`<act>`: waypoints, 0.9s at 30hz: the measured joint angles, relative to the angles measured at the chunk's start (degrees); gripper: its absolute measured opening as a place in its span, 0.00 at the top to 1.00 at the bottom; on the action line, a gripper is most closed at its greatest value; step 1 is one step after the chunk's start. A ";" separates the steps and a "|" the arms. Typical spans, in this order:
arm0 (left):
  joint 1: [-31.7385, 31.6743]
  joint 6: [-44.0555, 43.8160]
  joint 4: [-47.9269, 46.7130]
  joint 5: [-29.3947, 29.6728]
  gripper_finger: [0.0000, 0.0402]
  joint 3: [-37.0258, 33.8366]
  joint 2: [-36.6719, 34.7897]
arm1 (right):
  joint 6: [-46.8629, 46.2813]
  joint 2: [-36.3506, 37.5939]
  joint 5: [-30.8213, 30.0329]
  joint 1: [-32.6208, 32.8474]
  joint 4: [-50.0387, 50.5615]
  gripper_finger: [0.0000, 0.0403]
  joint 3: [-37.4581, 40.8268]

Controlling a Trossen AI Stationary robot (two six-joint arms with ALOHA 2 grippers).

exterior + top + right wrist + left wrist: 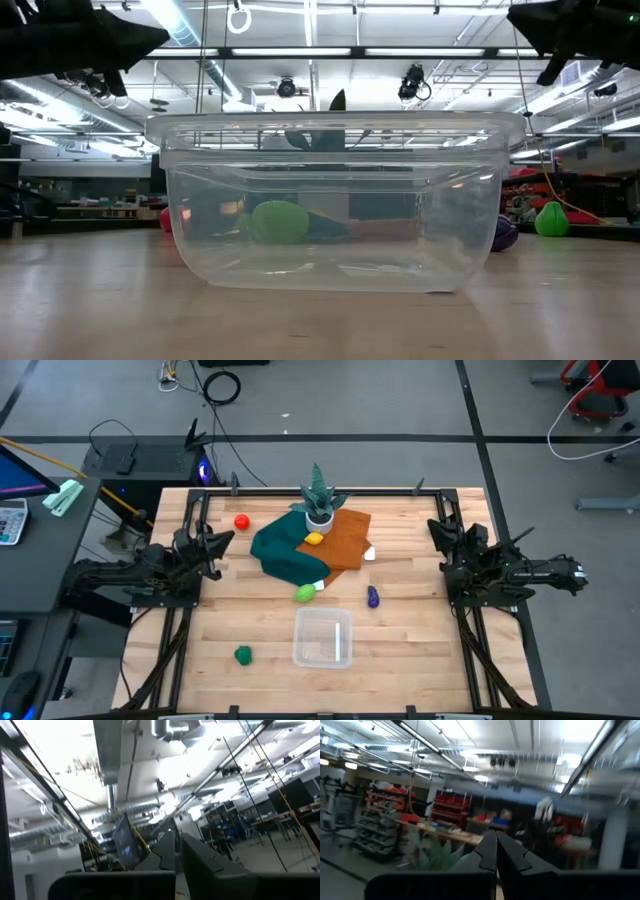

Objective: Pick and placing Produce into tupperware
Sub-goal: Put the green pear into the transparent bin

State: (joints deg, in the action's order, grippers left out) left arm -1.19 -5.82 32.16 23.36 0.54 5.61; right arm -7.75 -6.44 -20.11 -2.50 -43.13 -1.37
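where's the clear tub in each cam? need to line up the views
High view: tupperware sits near the table's front edge, roughly centred, empty.
Low view: tupperware fills the middle, closest to the camera.
Left wrist view: not in it.
Right wrist view: not in it.
Shared landmark: the light green produce piece behind the tub, seen through its walls in the low view.

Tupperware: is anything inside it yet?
No. From above, the tupperware holds nothing; bare wood shows through its floor. The green produce seen through its walls in the low view lies behind it on the table.
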 joint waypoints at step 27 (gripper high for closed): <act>0.02 -7.28 6.25 12.91 0.93 5.51 1.41 | -10.75 -1.34 -2.66 0.01 -9.94 1.00 -3.72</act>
State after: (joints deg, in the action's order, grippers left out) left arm -1.17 -13.10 38.40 36.26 6.04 7.01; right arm -18.50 -7.78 -22.77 -2.50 -53.07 -5.09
